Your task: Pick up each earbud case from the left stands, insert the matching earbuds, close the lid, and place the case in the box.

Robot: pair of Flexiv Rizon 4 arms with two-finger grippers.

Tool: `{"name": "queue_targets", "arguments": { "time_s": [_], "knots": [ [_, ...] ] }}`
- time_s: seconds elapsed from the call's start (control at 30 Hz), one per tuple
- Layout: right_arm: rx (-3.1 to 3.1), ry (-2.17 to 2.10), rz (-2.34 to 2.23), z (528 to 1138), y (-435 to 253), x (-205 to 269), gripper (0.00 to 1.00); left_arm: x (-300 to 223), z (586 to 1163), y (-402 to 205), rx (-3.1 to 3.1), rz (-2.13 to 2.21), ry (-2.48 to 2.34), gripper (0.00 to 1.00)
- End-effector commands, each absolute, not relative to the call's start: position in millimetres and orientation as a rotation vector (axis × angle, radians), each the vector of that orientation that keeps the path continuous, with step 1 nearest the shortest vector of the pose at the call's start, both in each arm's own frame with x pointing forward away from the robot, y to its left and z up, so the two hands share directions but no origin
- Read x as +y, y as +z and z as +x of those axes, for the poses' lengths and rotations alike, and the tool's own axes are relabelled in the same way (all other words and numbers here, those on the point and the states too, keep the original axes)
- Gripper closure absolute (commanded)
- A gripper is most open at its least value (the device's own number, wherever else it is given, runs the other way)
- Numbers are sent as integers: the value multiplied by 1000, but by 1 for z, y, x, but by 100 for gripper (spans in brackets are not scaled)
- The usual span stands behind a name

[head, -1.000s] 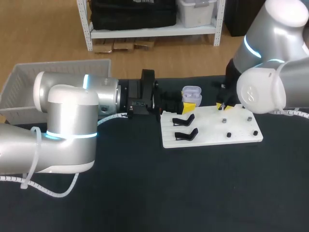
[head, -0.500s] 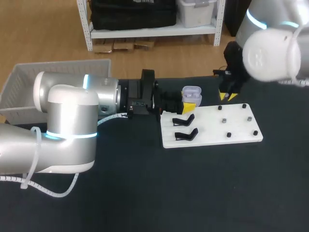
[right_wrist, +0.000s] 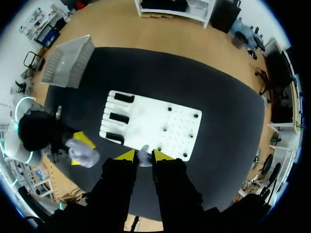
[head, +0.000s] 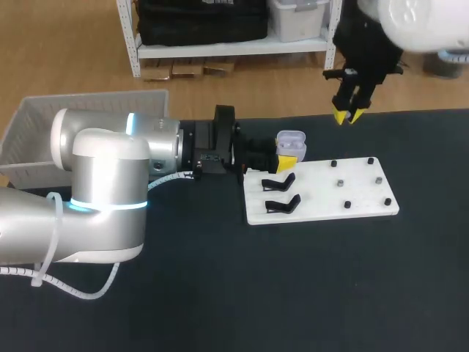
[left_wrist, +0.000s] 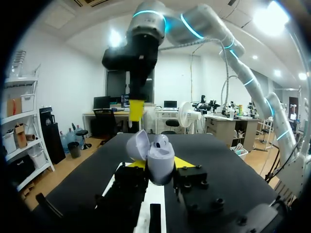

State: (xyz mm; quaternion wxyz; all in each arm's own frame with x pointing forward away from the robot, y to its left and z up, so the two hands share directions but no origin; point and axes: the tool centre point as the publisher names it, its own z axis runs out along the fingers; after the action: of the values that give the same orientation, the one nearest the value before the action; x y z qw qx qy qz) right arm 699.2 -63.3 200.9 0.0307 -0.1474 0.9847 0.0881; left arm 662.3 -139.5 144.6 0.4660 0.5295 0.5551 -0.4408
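Gripping the earbud case (head: 291,141) from two sides, my left tool (head: 284,158) holds it with the lid open, just beside the stand end of the white board (head: 322,192). The board lies flat on the dark tabletop (head: 293,279). In the right wrist view, three black stands (right_wrist: 119,117) line one end of the board. Small dark pegs (head: 347,204) dot its other half. My right tool (head: 349,115) hangs high over the board's peg end, with its yellow tips drawn close on a small pale earbud (right_wrist: 144,154). The white box (head: 44,125) sits well to the left of the board, past my left arm (head: 110,191), which reaches in level toward the board.
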Motion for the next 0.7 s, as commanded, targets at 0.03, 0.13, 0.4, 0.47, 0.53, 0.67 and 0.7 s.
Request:
{"name": "queue_targets", "arguments": {
  "time_s": [0.03, 0.13, 0.4, 0.47, 0.53, 0.67, 0.7],
  "knots": [
    [3006, 283, -422, 682, 234, -56, 100, -139, 662, 143, 1357, 1293, -1080, 100],
    [3006, 283, -422, 682, 234, -56, 100, -139, 662, 143, 1357, 1293, -1080, 100],
    [3006, 283, -422, 682, 234, -56, 100, -139, 662, 143, 1357, 1293, -1080, 100],
    [3006, 283, -422, 682, 234, -56, 100, -139, 662, 143, 1357, 1293, -1080, 100],
    [3006, 283, -422, 682, 234, -56, 100, -139, 662, 143, 1357, 1293, -1080, 100],
    [2974, 203, -511, 670, 237, -41, 100, -139, 662, 143, 1357, 1293, -1080, 100],
    [2962, 184, -548, 665, 240, -34, 100, -139, 662, 143, 1357, 1293, -1080, 100]
  ]
}}
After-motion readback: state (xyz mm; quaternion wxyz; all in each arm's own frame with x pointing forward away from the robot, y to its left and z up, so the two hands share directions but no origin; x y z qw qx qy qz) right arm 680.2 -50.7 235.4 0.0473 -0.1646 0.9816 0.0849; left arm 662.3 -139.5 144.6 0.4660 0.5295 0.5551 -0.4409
